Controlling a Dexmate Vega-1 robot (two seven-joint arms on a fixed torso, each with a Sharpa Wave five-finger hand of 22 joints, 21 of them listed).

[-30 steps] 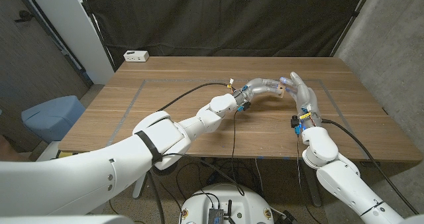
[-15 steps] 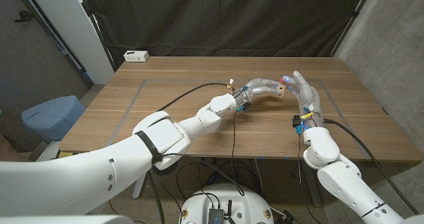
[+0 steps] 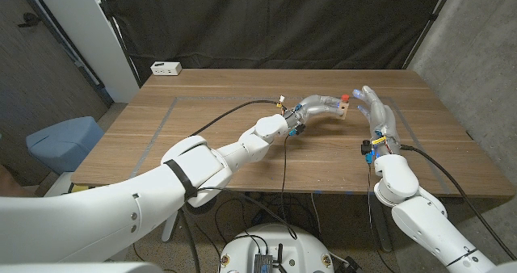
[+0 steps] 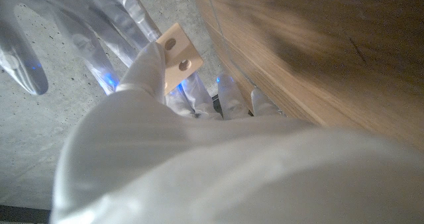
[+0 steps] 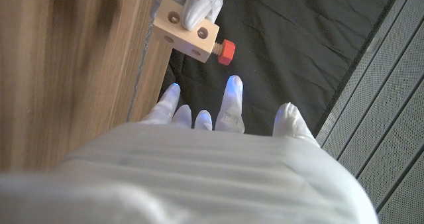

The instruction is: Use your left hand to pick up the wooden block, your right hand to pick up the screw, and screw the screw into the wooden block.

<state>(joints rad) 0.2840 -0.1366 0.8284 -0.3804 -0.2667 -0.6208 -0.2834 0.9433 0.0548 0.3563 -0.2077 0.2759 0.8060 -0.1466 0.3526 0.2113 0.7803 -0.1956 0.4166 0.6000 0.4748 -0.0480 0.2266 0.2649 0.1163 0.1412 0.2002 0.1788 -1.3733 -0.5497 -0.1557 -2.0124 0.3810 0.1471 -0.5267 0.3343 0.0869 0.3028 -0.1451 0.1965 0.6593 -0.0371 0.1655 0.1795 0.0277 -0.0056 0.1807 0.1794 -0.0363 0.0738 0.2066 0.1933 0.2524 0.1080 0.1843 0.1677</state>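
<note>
The pale square wooden block with round holes (image 5: 187, 30) is held aloft, the red-headed screw (image 5: 225, 52) seated in its side at 4 o'clock.

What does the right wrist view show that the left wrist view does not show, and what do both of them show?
Only the right wrist view shows the red screw seated in the wooden block, apart from the fingers of the right hand. Only the left wrist view shows the back of the left hand that grips the block. Both share the block with its round holes, held off the wooden table, and the left hand on it.
</note>
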